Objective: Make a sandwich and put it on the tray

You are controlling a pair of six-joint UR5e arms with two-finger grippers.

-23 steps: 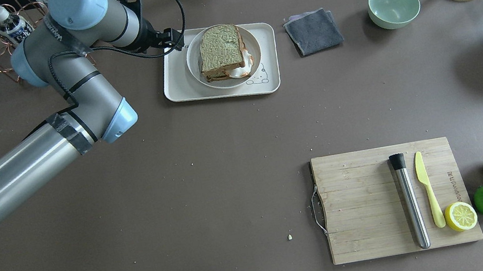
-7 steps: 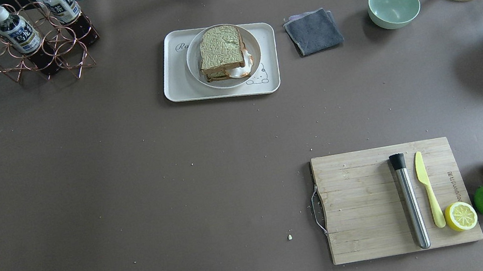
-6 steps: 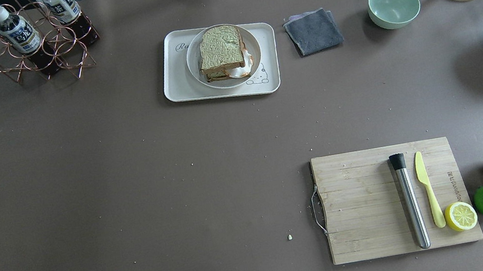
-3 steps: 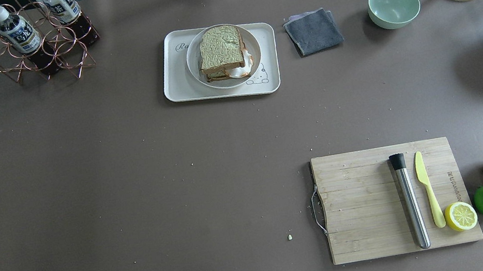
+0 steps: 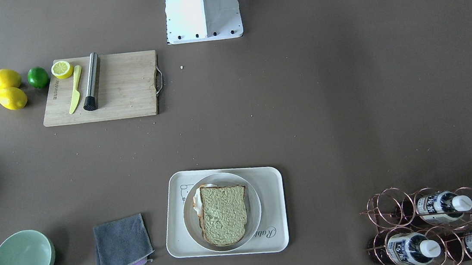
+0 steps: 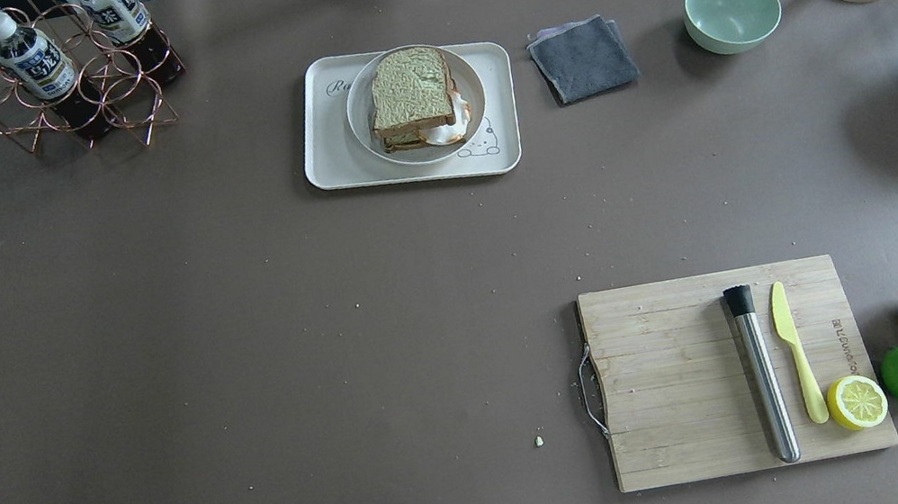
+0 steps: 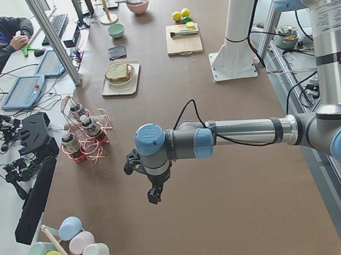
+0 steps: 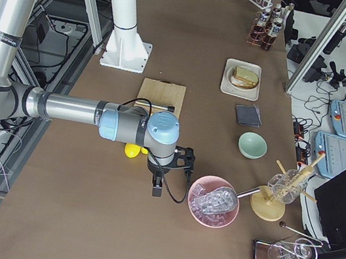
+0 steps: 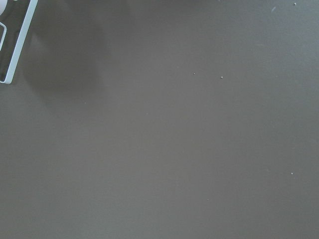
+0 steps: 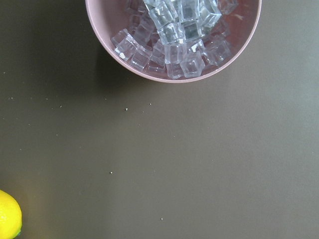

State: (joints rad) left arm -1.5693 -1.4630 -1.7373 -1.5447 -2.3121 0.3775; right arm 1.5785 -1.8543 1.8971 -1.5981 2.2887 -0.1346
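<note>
The sandwich [image 6: 412,98] sits on a round plate [image 6: 358,112] that rests on the tray [image 6: 325,152], so the job looks finished. What remains is risk: the top slice lies a little askew over the lower one, with egg white poking out at one edge, and a knock to the tray could slide it off. Both arms hang well apart from it. The right gripper [image 8: 156,190] hovers just beside a pink bowl of ice [image 8: 214,203] and could clip it. Whether it or the left gripper [image 7: 154,197] is parted or closed, I cannot tell.
</note>
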